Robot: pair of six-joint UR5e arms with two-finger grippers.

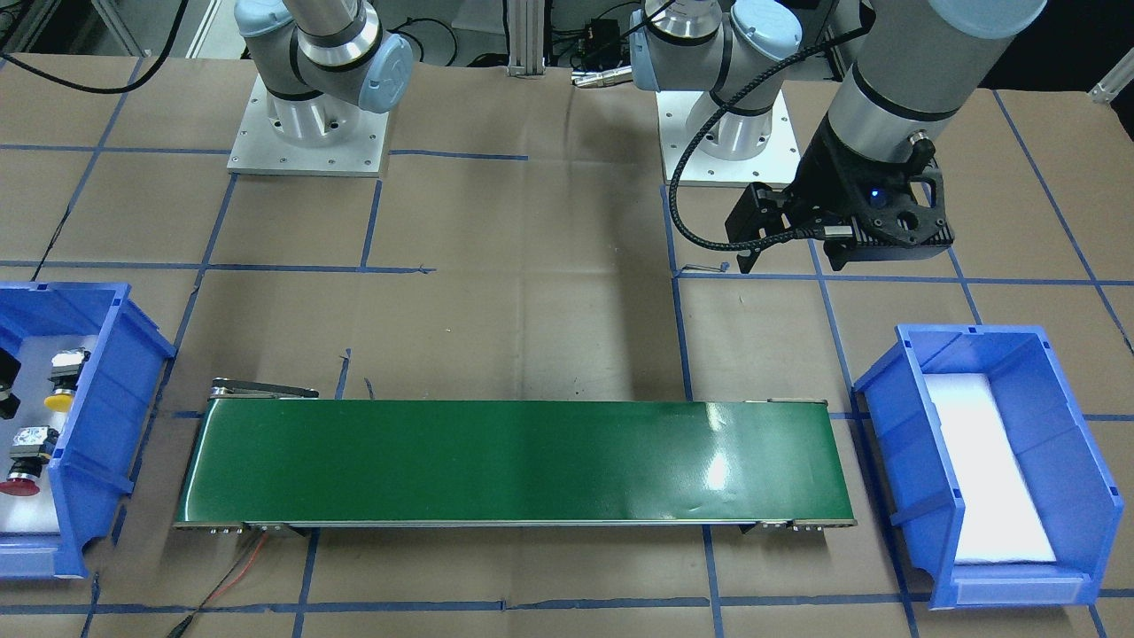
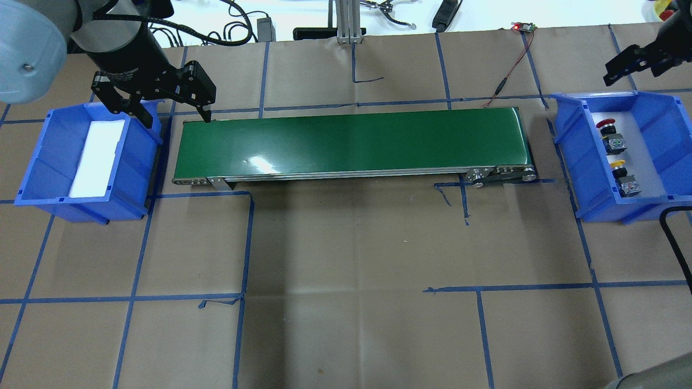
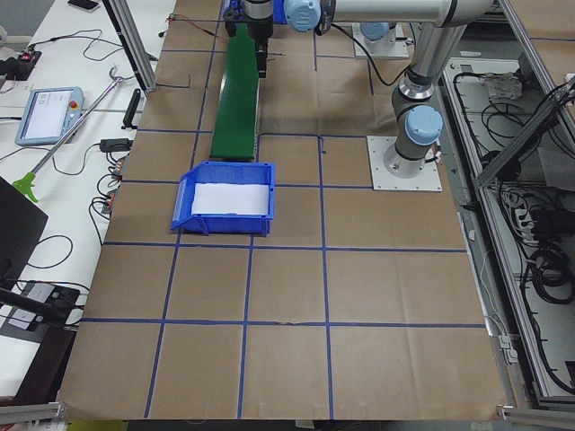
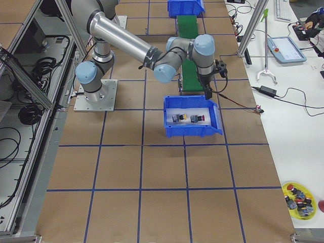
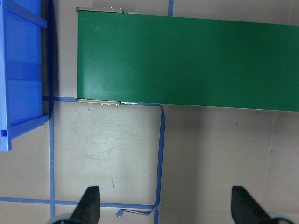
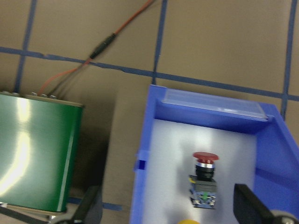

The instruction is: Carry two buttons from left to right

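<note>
Front-facing view: the yellow-capped button and the red-capped button lay in the blue bin at the end of the green conveyor belt on the robot's right. The second blue bin, at the other end, held only a white liner. The left end effector hovered above the table near that second bin, holding nothing.

Overhead view: the left end effector had its fingers spread, poised by the belt's left end. The right end effector hung beyond the far rim of the button bin, well apart from both buttons; its fingers appeared spread and empty.

Left wrist view: both fingertips stood wide apart over bare table, the belt ahead.

Right wrist view: spread fingertips framed the bin, with the red-capped button lying between them but far below.

Judgement: with both buttons in the right-hand bin, the transport had not yet happened, and the right arm was moving. No grasp was in hand.
</note>
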